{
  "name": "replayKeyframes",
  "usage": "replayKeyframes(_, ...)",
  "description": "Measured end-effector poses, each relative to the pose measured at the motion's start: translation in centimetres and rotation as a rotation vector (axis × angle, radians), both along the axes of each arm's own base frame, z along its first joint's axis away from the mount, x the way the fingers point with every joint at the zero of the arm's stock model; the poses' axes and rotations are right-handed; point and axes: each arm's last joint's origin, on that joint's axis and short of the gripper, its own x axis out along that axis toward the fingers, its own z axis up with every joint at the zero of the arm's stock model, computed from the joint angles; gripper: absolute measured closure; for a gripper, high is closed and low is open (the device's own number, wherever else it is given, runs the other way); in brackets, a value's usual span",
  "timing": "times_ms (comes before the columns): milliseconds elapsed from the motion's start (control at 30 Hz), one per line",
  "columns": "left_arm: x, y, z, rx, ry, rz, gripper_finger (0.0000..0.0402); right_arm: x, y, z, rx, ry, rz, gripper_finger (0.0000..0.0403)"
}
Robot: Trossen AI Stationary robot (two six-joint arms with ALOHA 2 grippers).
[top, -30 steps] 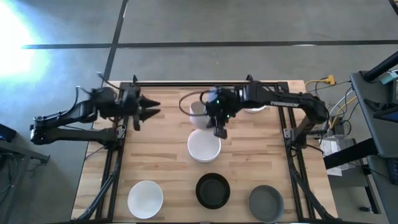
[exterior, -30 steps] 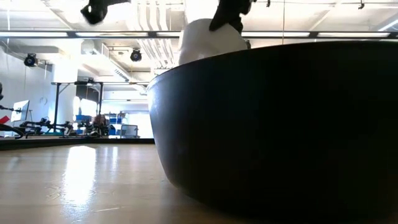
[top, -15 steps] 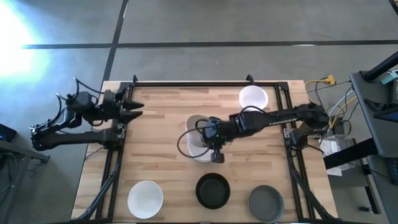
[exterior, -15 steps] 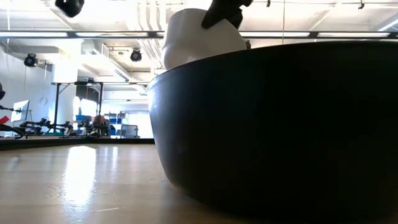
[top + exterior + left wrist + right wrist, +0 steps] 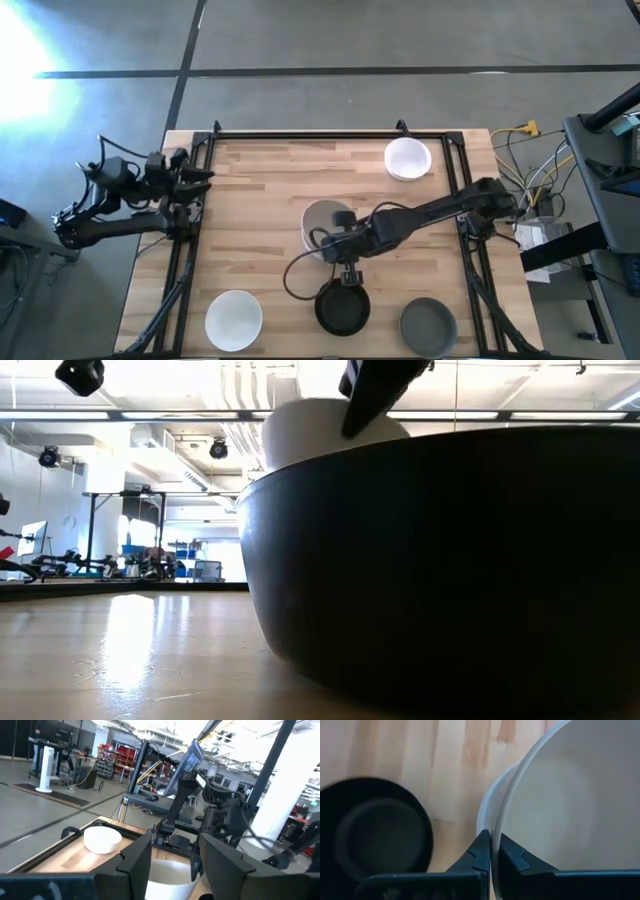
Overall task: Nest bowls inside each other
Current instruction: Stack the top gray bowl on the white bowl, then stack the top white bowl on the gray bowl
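One beige-grey bowl (image 5: 322,222) hangs pinched in the right hand (image 5: 345,262).

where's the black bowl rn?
High view: black bowl sits at the table's near edge, centre, between a white bowl and a dark grey bowl, just below the right gripper.

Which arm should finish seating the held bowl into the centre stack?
Right. The right gripper is shut on the rim of the beige-grey bowl, right over the centre bowl. The left gripper sits off the table's left edge, open and empty.
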Motion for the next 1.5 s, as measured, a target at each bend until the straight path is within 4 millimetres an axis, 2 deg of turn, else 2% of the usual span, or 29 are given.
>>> replayKeyframes(467, 0.0, 0.0, -0.2, -0.025, -0.003, -0.001, 0.0249, 3.6, 0.8, -2.8, -0.048, 0.236, 0.028, 0.0393)
replayKeyframes(667, -0.1, 0.0, -0.4, -0.026, -0.003, -0.006, 0.0249, 4.2, 1.0, -2.6, 0.033, 0.26, 0.003, 0.0361)
replayKeyframes(800, -0.2, -0.1, -0.4, -0.025, -0.011, -0.01, 0.0249, 3.8, 0.8, -0.7, 0.052, 0.236, 0.002, 0.0326)
replayKeyframes(967, -0.4, -0.1, -0.3, -0.022, -0.018, -0.011, 0.0249, 3.0, 0.2, 3.4, 0.094, 0.099, -0.008, 0.0296)
replayKeyframes(1033, -0.4, -0.1, -0.4, -0.022, -0.016, -0.011, 0.0249, 3.1, -0.2, 4.8, 0.164, 0.029, -0.011, 0.0293)
replayKeyframes(1167, -0.2, -0.1, -0.7, -0.024, -0.007, -0.011, 0.0249, 3.6, -1.6, 5.4, 0.38, 0.011, -0.017, 0.0316)
replayKeyframes(1333, 0.0, 0.0, -1.1, -0.028, 0.007, -0.011, 0.0249, 4.5, -3.1, 3.7, 0.428, 0.066, -0.029, 0.0381)
replayKeyframes(1500, -0.1, -0.1, -1.1, -0.028, 0.002, -0.018, 0.0249, 5.7, -4.0, 1.7, 0.486, 0.113, -0.01, 0.0393)
